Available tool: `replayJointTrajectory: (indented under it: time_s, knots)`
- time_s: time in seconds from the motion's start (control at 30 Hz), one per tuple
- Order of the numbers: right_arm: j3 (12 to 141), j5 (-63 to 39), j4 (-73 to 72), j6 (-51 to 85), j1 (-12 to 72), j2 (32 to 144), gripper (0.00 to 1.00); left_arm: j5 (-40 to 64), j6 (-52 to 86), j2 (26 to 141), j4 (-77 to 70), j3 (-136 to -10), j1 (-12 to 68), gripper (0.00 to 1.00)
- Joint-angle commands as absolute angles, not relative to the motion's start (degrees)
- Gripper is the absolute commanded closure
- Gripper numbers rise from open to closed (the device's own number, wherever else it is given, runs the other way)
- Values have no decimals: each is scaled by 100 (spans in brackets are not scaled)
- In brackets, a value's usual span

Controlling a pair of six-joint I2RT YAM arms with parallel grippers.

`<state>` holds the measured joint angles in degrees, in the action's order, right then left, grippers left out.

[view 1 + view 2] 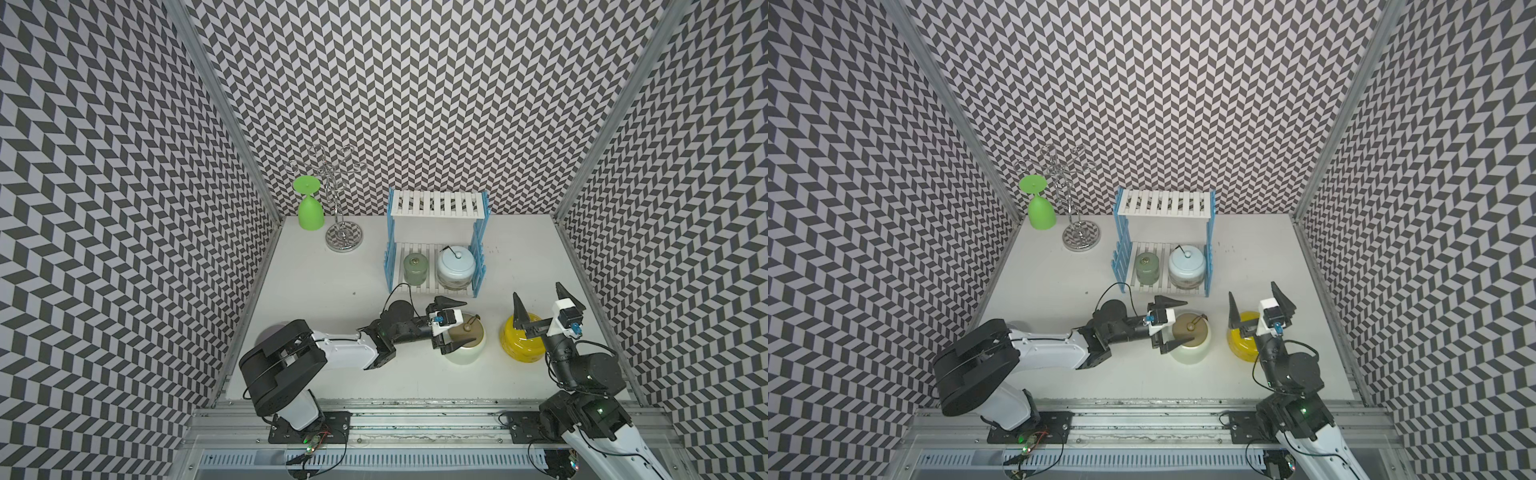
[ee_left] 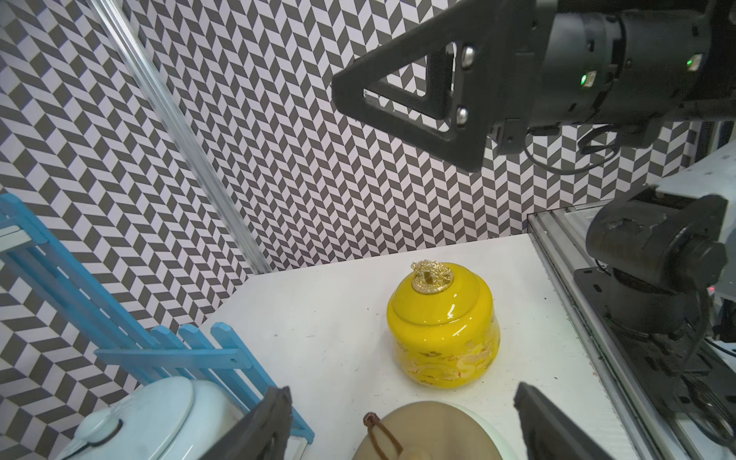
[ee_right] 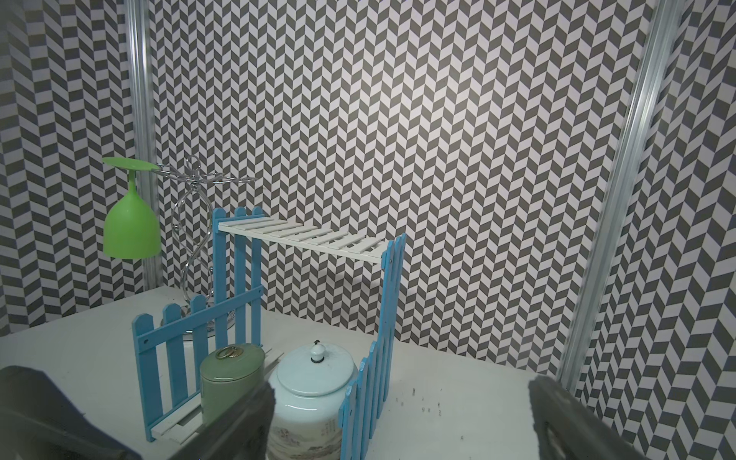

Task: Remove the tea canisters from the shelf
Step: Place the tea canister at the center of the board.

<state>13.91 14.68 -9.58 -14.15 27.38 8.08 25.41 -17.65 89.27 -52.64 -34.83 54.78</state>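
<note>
Black and spread wide, the fingers of the left gripper (image 1: 469, 322) straddle the gold-brown lid (image 1: 459, 332) of the cream canister (image 1: 464, 353) in the lower middle of both top views, one finger at each side. The left wrist view shows a clear gap between each finger and the lid, so this gripper has hold of nothing. The cream canister stands upright on the white table (image 1: 332, 324), off the shelf and just in front of it. To its right in the frame, with bare table between them, the right gripper (image 1: 537, 289) points up-frame with its fingers just as wide and nothing between them. It is poised over the yellow canister (image 1: 513, 349), which also stands upright on the table; whether any part of the gripper touches it I cannot tell. Farther up, at the centre of the frame, the shelf (image 1: 438, 204) stands near the back wall (image 1: 415, 104). On its lower board sit the sage green canister (image 1: 415, 269) at the left and the pale blue canister (image 1: 456, 262) at the right, just beside each other. At the upper left of the table a bright green goblet (image 1: 309, 212) hangs upturned from a chrome stand (image 1: 343, 243).
</note>
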Motion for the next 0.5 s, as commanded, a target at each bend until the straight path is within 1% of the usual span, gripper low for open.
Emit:
replayJointTrajectory:
  time_s: [0.0,0.1,0.3,0.47]
  knots:
    - [1336,1489,-1260,-1445,2686,876,0,2402,-1913,8569,-5244,-3275,5515,6]
    - [1336,1487,-1260,-1447,2682,910,0,2310,-1979,8315,-5181,-3034,5494,0]
    - [1340,1485,-1250,-1455,2677,988,0,2316,-2018,7787,-5020,-2673,5326,0]
    - [1345,1463,-1224,-1435,2674,1053,0,2635,-1941,7341,-4844,-2415,4894,0]
